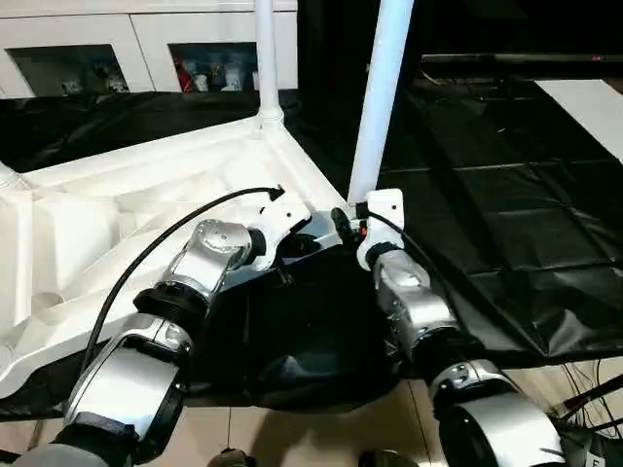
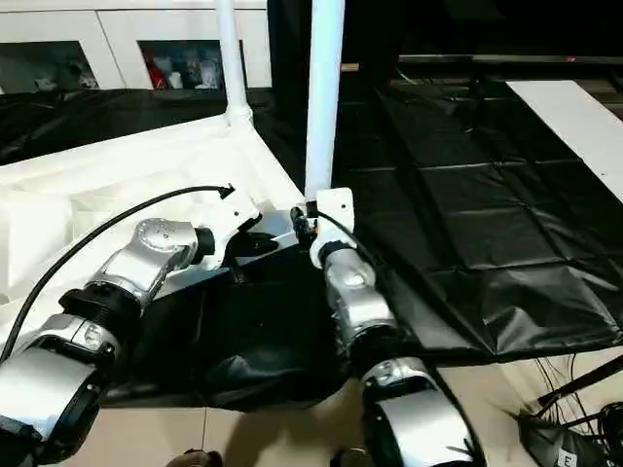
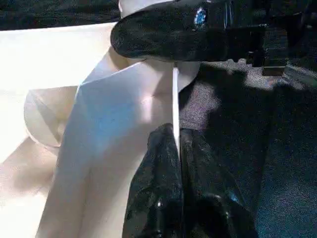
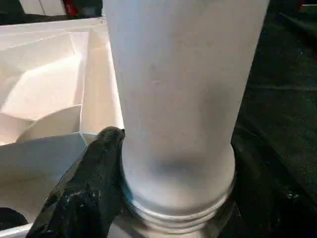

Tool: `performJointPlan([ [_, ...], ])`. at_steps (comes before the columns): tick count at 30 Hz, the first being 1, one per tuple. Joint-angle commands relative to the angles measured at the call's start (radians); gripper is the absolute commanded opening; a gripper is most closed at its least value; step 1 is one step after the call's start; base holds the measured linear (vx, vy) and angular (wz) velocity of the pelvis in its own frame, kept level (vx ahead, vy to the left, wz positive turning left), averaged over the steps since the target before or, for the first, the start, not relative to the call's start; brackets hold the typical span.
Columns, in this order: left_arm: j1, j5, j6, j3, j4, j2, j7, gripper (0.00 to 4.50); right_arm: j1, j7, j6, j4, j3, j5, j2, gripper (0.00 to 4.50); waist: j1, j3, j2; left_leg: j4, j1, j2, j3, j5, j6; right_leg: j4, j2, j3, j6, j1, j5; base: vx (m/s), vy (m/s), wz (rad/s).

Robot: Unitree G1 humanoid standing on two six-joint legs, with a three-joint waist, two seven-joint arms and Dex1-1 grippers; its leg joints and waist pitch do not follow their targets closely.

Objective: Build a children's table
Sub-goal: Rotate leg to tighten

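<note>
So approx halfway: children's table lies top-down on black sheet, far-corner leg seated, near-corner leg in its socket w/ threads showing per R wrist cam. Right pincer pinches that leg; left pincer pressed together on tabletop's thin edge. Remaining sockets' status can't tell.

Head stereo pair looks down over forearms; wrist cameras close on table corner.
</note>
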Motion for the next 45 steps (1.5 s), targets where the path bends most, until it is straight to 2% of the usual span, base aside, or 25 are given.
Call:
performJointPlan([
  [1, 0.02, -0.007, -0.025, 0.007, 0.009, -0.005, -0.012, 0.0, 0.016, 0.042, -0.019, 0.0, -0.016, 0.027, 0.006, 3.28, 0.002, -0.077, -0.002, -0.066, 0.009, -0.019, 0.017, -0.261, 0.015, -0.07, -0.021, 0.021, -0.207, 0.064, -0.194, 0.0, 0.0, 0.0],
  [4, 0.028, -0.008, -0.029, 0.006, 0.001, 0.0, -0.032, 0.0, 0.023, 0.048, -0.039, -0.029, -0.018, 0.02, -0.021, 3.44, 0.004, -0.081, -0.002, -0.063, 0.008, -0.019, 0.018, -0.22, 0.027, -0.063, -0.019, 0.02, -0.226, 0.069, -0.123, 0.0, 0.0, 0.0],
  [9, 0.038, -0.01, -0.033, 0.001, -0.012, 0.01, -0.055, 0.0, 0.034, 0.121, -0.033, -0.094, -0.022, 0.03, -0.079, 3.89, 0.007, -0.082, -0.005, -0.061, 0.008, -0.018, 0.019, -0.213, 0.045, -0.062, -0.019, 0.02, -0.236, 0.072, -0.112, 0.0, 0.0, 0.0],
  [11, 0.045, -0.013, -0.036, -0.001, -0.024, 0.022, -0.08, 0.0, 0.055, 0.322, 0.008, -0.16, 0.011, 0.047, -0.146, 3.89, 0.008, -0.083, -0.006, -0.059, 0.008, -0.018, 0.019, -0.214, 0.055, -0.062, -0.017, 0.019, -0.238, 0.074, -0.114, 0.0, 0.0, 0.0],
  [13, 0.049, -0.015, -0.038, -0.002, -0.032, 0.029, -0.1, 0.0, 0.073, 0.44, 0.036, -0.2, 0.026, 0.068, -0.185, 3.89, 0.011, -0.084, -0.009, -0.057, 0.006, -0.018, 0.019, -0.198, 0.069, -0.06, -0.018, 0.02, -0.24, 0.077, -0.089, 0.0, 0.0, 0.0],
  [14, 0.056, -0.02, -0.039, -0.006, -0.044, 0.04, -0.133, 0.0, 0.099, 0.575, 0.059, -0.244, 0.056, 0.088, -0.233, 3.89, 0.012, -0.085, -0.01, -0.055, 0.006, -0.018, 0.02, -0.198, 0.085, -0.061, -0.016, 0.018, -0.245, 0.079, -0.08, 0.0, 0.0, 0.0],
  [15, 0.056, -0.02, -0.039, -0.006, -0.044, 0.04, -0.133, 0.0, 0.099, 0.575, 0.059, -0.244, 0.056, 0.088, -0.233, 3.89, 0.014, -0.085, -0.011, -0.054, 0.005, -0.017, 0.019, -0.192, 0.088, -0.059, -0.018, 0.019, -0.246, 0.08, -0.073, 0.0, 0.0, 0.0],
  [17, 0.076, -0.037, -0.047, -0.015, -0.079, 0.063, -0.218, 0.0, 0.149, 0.768, 0.078, -0.318, 0.119, 0.1, -0.319, 3.89, 0.013, -0.085, -0.012, -0.053, 0.003, -0.018, 0.019, -0.19, 0.092, -0.06, -0.019, 0.018, -0.252, 0.08, -0.081, 0.0, 0.0, 0.0],
  [19, 0.09, -0.05, -0.054, -0.024, -0.104, 0.081, -0.28, 0.0, 0.174, 0.863, 0.083, -0.353, 0.146, 0.113, -0.362, 3.89, 0.015, -0.084, -0.012, -0.053, 0.003, -0.015, 0.019, -0.196, 0.096, -0.062, -0.019, 0.018, -0.258, 0.079, -0.095, 0.0, 0.0, 0.0],
  [20, 0.106, -0.066, -0.055, -0.034, -0.136, 0.102, -0.356, 0.0, 0.194, 0.947, 0.093, -0.383, 0.163, 0.13, -0.398, 3.89, 0.019, -0.083, -0.013, -0.054, 0.005, -0.012, 0.018, -0.205, 0.094, -0.062, -0.02, 0.017, -0.261, 0.08, -0.117, 0.0, 0.0, 0.0],
  [22, 0.123, -0.092, -0.03, -0.042, -0.177, 0.122, -0.437, 0.0, 0.21, 1.014, 0.126, -0.414, 0.169, 0.15, -0.425, 3.89, 0.022, -0.082, -0.007, -0.054, 0.008, -0.009, 0.021, -0.214, 0.096, -0.063, -0.018, 0.017, -0.27, 0.073, -0.129, 0.0, 0.0, 0.0],
  [25, 0.135, -0.115, 0.011, -0.053, -0.223, 0.142, -0.507, 0.0, 0.219, 1.061, 0.131, -0.434, 0.176, 0.155, -0.444, 3.89, 0.024, -0.082, -0.009, -0.055, 0.01, -0.006, 0.021, -0.229, 0.085, -0.062, -0.02, 0.017, -0.278, 0.068, -0.15, 0.0, 0.0, 0.0],
  [29, 0.136, -0.107, 0.021, -0.065, -0.244, 0.161, -0.537, 0.0, 0.215, 1.095, 0.145, -0.446, 0.178, 0.158, -0.455, 3.89, 0.037, -0.079, -0.007, -0.057, 0.016, -0.005, 0.022, -0.244, 0.07, -0.065, -0.021, 0.02, -0.266, 0.061, -0.179, 0.0, 0.0, 0.0],
  [32, 0.138, -0.105, 0.028, -0.063, -0.257, 0.168, -0.549, 0.0, 0.213, 1.13, 0.163, -0.456, 0.191, 0.163, -0.466, 3.89, 0.038, -0.08, -0.008, -0.057, 0.011, -0.007, 0.02, -0.228, 0.065, -0.062, -0.021, 0.019, -0.256, 0.066, -0.169, 0.0, 0.0, 0.0],
  [36, 0.136, -0.103, 0.035, -0.06, -0.261, 0.171, -0.548, 0.0, 0.204, 1.166, 0.159, -0.433, 0.223, 0.128, -0.47, 3.89, 0.036, -0.082, -0.011, -0.054, 0.006, -0.01, 0.019, -0.199, 0.072, -0.058, -0.02, 0.017, -0.258, 0.069, -0.131, 0.0, 0.0, 0.0],
  [37, 0.136, -0.101, 0.034, -0.06, -0.26, 0.171, -0.546, 0.0, 0.202, 1.166, 0.156, -0.426, 0.226, 0.121, -0.47, 3.63, 0.037, -0.083, -0.01, -0.053, 0.007, -0.01, 0.019, -0.197, 0.073, -0.058, -0.021, 0.017, -0.259, 0.069, -0.133, 0.0, 0.0, 0.0],
  [45, 0.141, -0.097, 0.034, -0.059, -0.263, 0.173, -0.537, 0.0, 0.177, 1.125, 0.176, -0.401, 0.207, 0.128, -0.434, 2.98, 0.036, -0.083, -0.009, -0.054, 0.009, -0.009, 0.019, -0.203, 0.065, -0.059, -0.02, 0.017, -0.261, 0.068, -0.14, 0.0, 0.0, 0.0],
])
